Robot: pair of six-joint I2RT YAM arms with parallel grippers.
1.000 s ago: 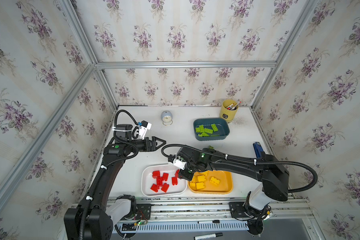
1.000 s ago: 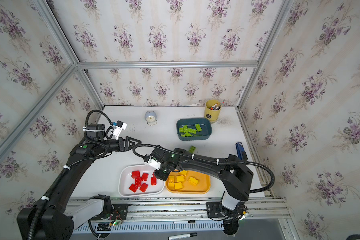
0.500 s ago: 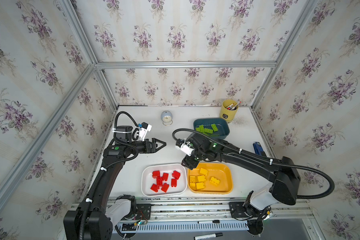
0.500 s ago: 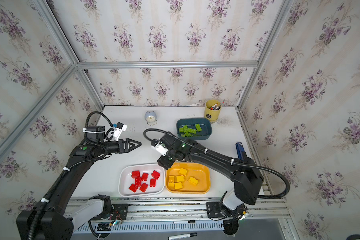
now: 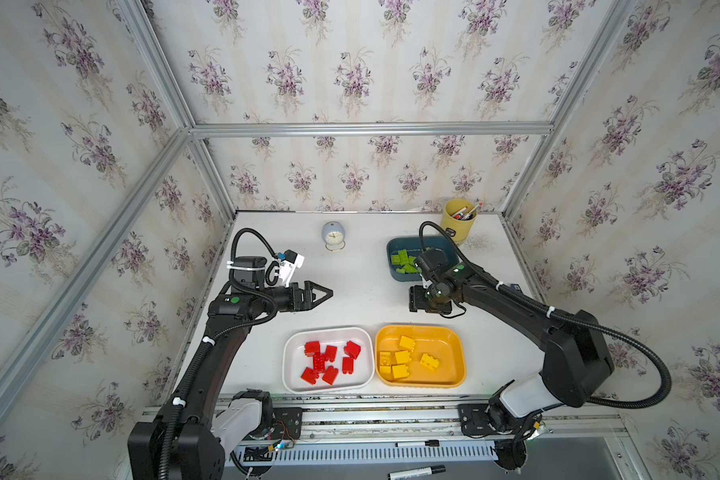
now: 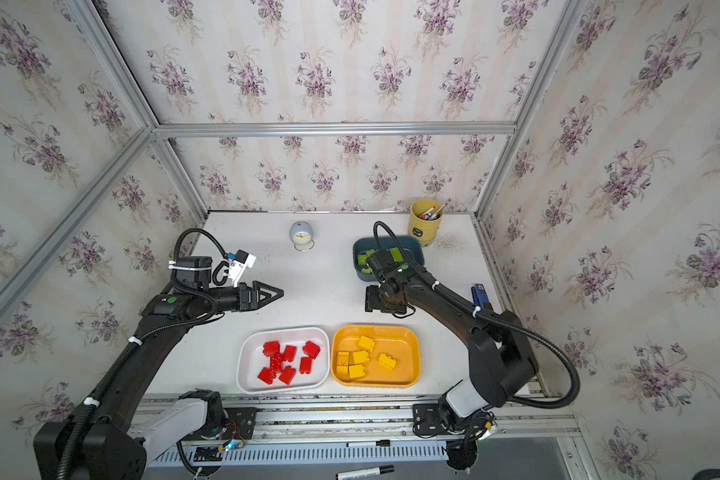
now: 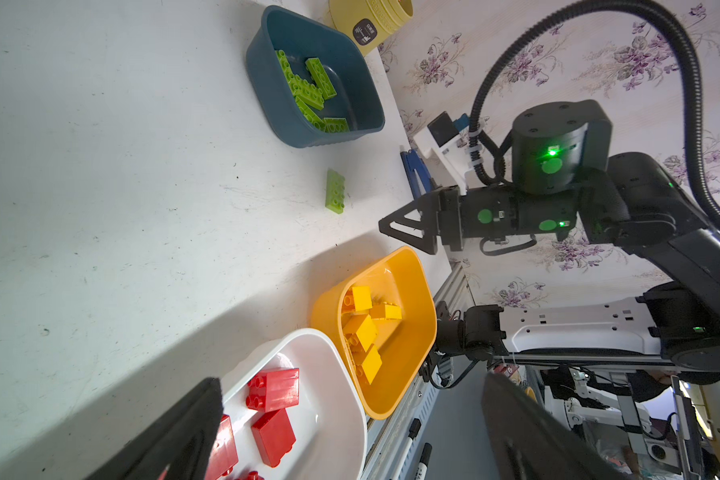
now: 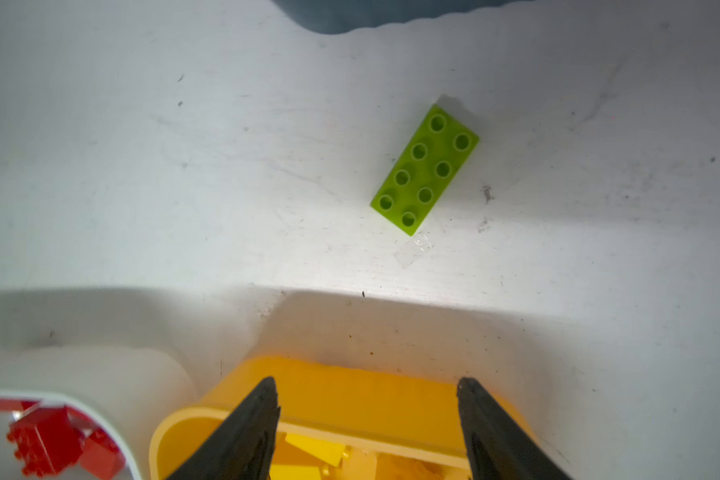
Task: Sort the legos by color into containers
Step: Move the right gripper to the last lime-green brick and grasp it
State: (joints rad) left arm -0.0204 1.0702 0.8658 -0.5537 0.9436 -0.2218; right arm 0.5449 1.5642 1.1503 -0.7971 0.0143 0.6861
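Right gripper (image 8: 366, 382): fingers spread, nothing between them, hovering over the yellow tray's (image 8: 308, 386) glossy rim. Left gripper (image 5: 328, 293) gapes wide too, empty, off beside the white tray (image 5: 294, 374) of chunky red bricks (image 5: 329, 361). One flat lime brick (image 8: 425, 169), eight studs up, lies alone on the scuffed white table (image 8: 142, 166) between the yellow tray and the teal tray (image 7: 275, 120). Floral walls (image 5: 350, 62) hem three sides, and the mid-table is open.

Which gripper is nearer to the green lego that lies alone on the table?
Right. The right gripper hovers open close beside the green lego, on its orange-yellow tray side. The left gripper is well away from it, across the table.
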